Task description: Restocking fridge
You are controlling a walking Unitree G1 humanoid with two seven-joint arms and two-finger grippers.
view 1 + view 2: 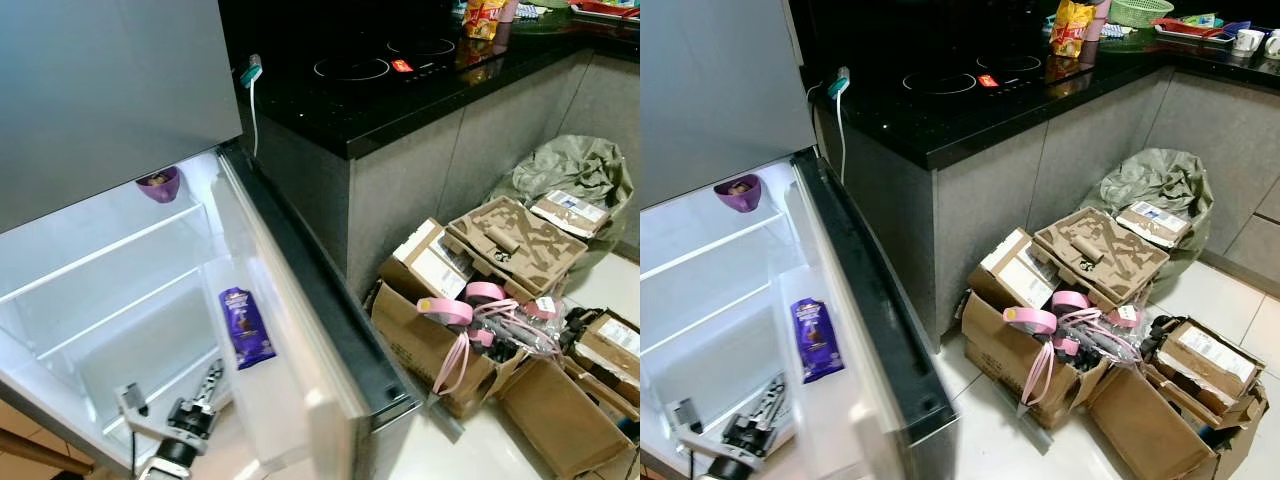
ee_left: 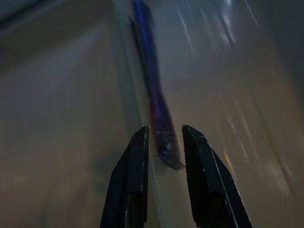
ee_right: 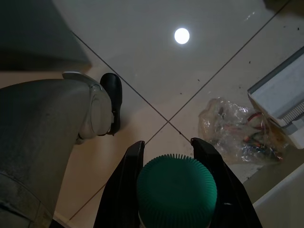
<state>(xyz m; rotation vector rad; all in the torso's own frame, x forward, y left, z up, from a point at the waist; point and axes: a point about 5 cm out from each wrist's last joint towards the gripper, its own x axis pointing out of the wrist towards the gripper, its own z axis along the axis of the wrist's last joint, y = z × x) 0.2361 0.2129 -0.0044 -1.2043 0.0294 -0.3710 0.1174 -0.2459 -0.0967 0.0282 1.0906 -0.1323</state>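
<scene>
The fridge stands open, its white shelves (image 1: 110, 250) lit. A purple snack packet (image 1: 245, 327) lies along the white door shelf (image 1: 270, 400). My left gripper (image 1: 210, 380) is low inside the door, just below and left of the packet. In the left wrist view its fingers (image 2: 135, 156) stand a little apart, open, with the packet (image 2: 149, 71) stretching away just beyond the tips. My right gripper (image 3: 168, 142) is shut on a bottle with a green ribbed cap (image 3: 176, 190), held over the tiled floor. A purple bowl (image 1: 160, 183) sits on an upper fridge shelf.
A black counter with a hob (image 1: 380, 65) adjoins the fridge on the right. Cardboard boxes (image 1: 470, 330) with pink tape rolls (image 1: 447, 308) and a green sack (image 1: 575, 170) crowd the floor at right. In the right wrist view, a grey-trousered leg (image 3: 42, 128), black shoe (image 3: 111, 90) and plastic bag (image 3: 237, 128).
</scene>
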